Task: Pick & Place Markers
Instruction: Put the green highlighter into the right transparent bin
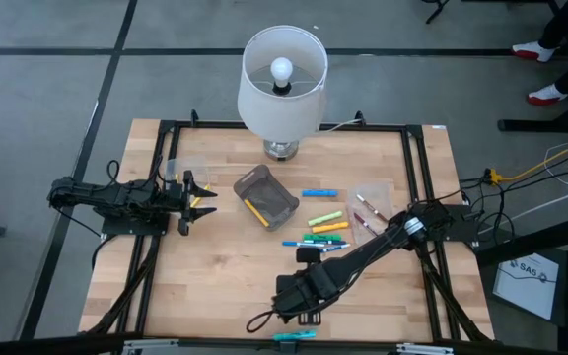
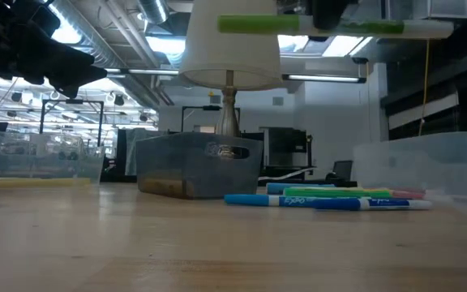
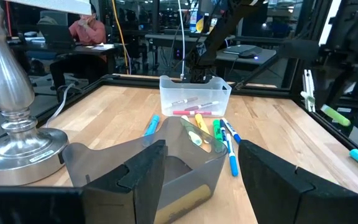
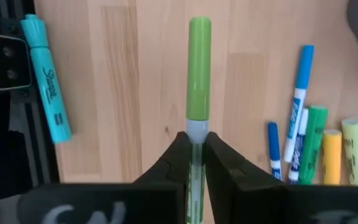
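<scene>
While the wooden table (image 1: 215, 286) carries everything, its biggest item is the lamp (image 1: 282, 89), standing at the middle of the far edge. Just in front of its base sits a smoky grey bin (image 1: 265, 194) with a yellow marker inside; a clear bin (image 1: 371, 209) further right holds a few pink and white pens. Between and in front of the two bins lie the loose markers (image 1: 325, 223): blue, green and yellow ones scattered on the wood. A cyan highlighter (image 1: 294, 336) lies alone at the near edge.

Near that edge, the right gripper (image 4: 193, 142) is raised above the table, its fingers pinched tight on a green marker (image 4: 198, 68) that juts out level in front of them. Over by the table's left side, the left gripper (image 1: 201, 193) hangs with its fingers spread apart, holding nothing, facing the grey bin.
</scene>
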You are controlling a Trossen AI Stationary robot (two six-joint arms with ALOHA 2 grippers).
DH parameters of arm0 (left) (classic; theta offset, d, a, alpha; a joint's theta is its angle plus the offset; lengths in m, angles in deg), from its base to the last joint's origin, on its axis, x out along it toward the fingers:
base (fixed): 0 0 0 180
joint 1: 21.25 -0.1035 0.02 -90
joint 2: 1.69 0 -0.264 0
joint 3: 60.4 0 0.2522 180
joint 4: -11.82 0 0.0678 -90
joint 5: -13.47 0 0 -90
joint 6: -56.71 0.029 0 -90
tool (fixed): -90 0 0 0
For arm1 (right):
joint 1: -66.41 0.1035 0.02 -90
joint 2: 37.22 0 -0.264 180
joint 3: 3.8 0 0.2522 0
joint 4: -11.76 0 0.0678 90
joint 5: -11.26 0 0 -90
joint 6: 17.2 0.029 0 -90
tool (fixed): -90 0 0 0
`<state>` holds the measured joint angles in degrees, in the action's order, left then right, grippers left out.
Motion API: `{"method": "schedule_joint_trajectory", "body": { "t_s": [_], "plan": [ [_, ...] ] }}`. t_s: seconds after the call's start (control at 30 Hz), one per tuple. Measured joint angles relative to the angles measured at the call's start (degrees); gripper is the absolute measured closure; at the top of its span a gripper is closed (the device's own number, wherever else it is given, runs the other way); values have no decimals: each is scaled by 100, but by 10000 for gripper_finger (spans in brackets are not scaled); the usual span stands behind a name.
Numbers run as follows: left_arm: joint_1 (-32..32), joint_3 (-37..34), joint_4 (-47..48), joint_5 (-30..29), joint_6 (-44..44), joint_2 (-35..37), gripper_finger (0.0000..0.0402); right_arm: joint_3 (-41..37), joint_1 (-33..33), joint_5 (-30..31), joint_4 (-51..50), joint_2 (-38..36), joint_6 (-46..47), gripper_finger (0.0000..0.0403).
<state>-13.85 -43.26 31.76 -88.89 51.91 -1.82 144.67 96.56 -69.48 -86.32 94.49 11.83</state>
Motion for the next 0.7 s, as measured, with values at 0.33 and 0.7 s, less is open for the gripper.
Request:
{"method": "schedule_joint_trajectory", "body": {
  "t_s": [0.33,0.7],
  "plan": [
    [-2,0,-2,0,0,2,205,21,-43,43,-294,-17,275,371],
    [-1,0,-2,0,0,2,205,-90,-30,844,-573,-476,654,371]
  ]
}}
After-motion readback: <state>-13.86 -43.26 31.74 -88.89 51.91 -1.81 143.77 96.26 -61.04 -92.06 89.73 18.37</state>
